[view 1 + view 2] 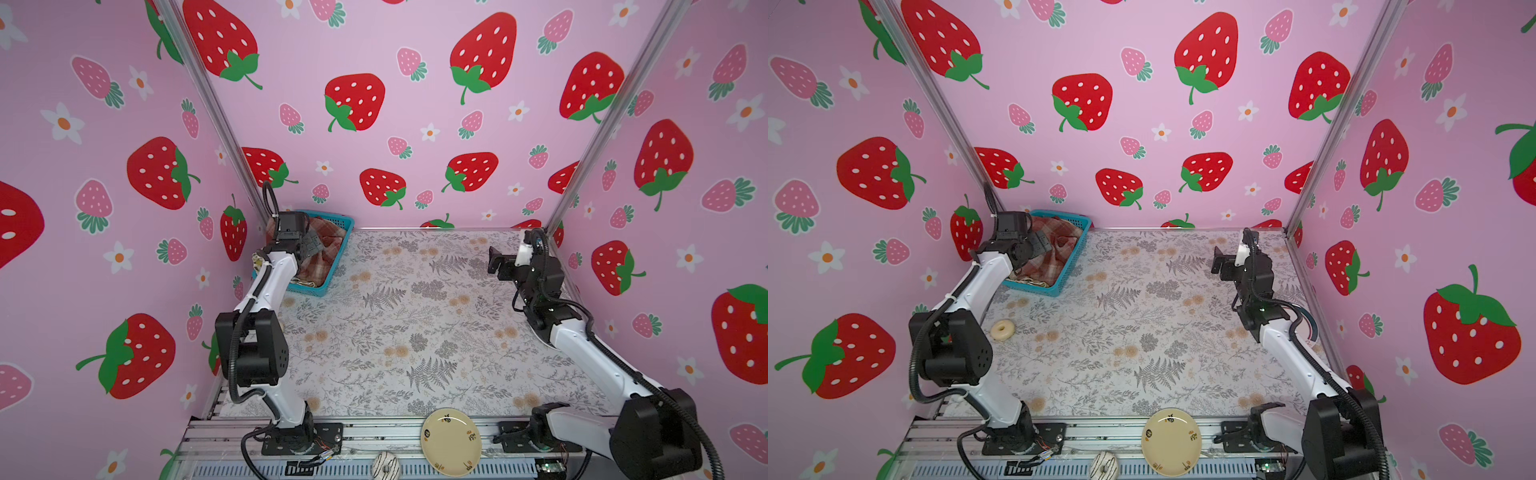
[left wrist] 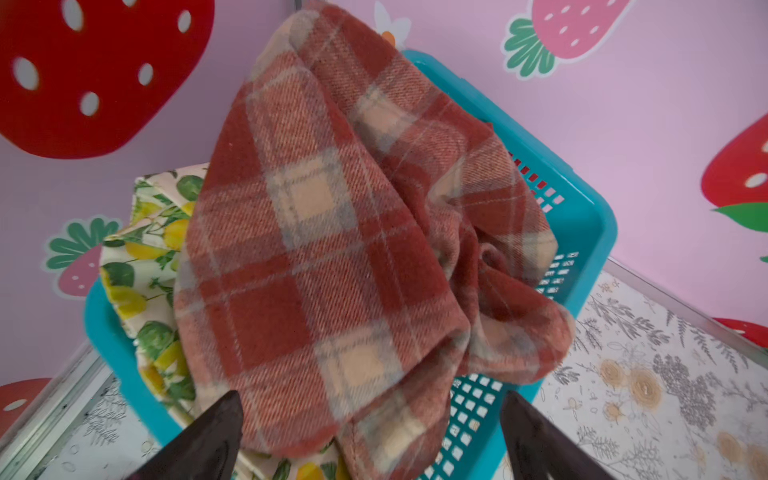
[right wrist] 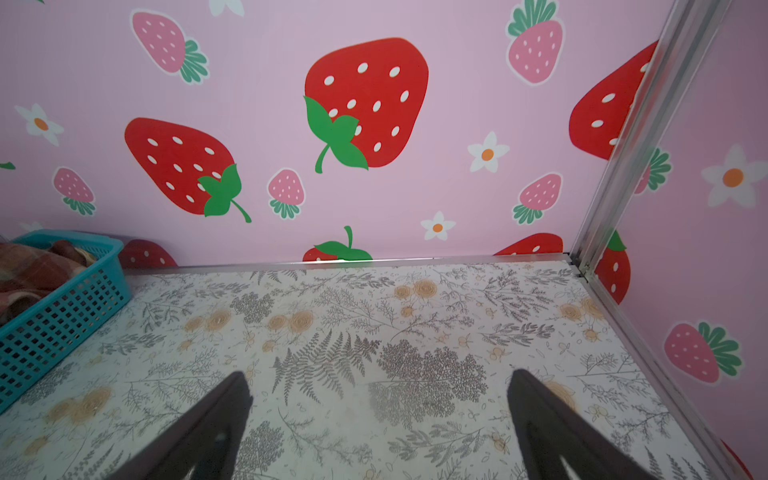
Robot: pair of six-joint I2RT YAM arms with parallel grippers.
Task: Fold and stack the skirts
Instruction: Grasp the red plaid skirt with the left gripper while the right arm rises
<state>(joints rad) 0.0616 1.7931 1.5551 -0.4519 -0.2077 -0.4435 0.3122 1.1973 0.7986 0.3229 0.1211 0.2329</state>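
A red-and-cream plaid skirt (image 2: pixel 332 249) lies crumpled on top in the blue mesh basket (image 2: pixel 582 216) at the table's far left corner, seen in both top views (image 1: pixel 332 239) (image 1: pixel 1061 245). Under it a white skirt with lemons and green leaves (image 2: pixel 141 249) pokes out along one side. My left gripper (image 2: pixel 372 397) hovers open just above the plaid cloth, holding nothing; it appears in a top view (image 1: pixel 309 245). My right gripper (image 3: pixel 379 374) is open and empty above the bare table at the far right (image 1: pixel 494 259).
The basket (image 1: pixel 347 226) sits against the back and left walls. A cream plate (image 1: pixel 451 440) and a striped doughnut (image 1: pixel 385 465) rest on the front rail. A pale doughnut (image 1: pixel 1003 330) lies on the table beside the left arm. Strawberry-print walls enclose three sides.
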